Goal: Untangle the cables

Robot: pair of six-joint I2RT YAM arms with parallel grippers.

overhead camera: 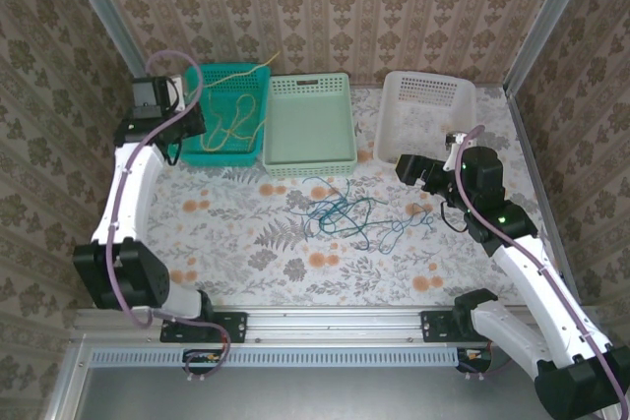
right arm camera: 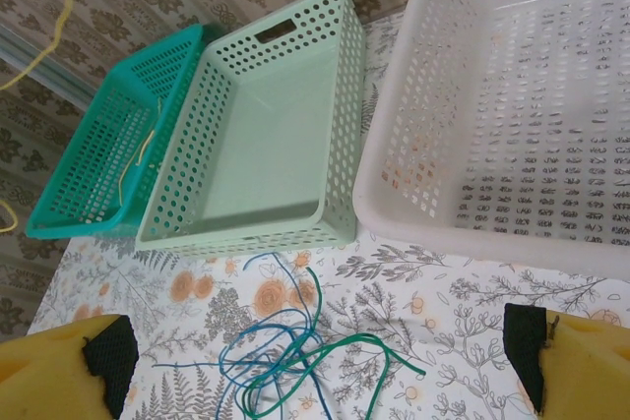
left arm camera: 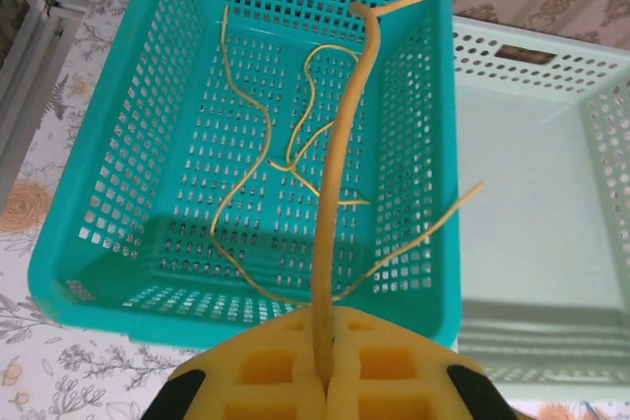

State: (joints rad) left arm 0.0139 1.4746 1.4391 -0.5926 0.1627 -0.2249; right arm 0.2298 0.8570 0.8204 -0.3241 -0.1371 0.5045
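Flowery table holds the tangled blue and green cables mid-frame. More yellow cables lie in the teal basket, upper left. The left gripper is clamped on one yellow cable there. The right gripper, fingers wide apart, holds nothing.

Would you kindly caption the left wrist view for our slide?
Left gripper shut on a yellow cable at the teal basket holding other yellow cables.

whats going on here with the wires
The left gripper is shut on a thin yellow cable, holding it over the teal plastic basket, where more yellow wire lies. The right gripper hangs open near the white plastic basket. A tangle of blue and green cables lies on the floral table.
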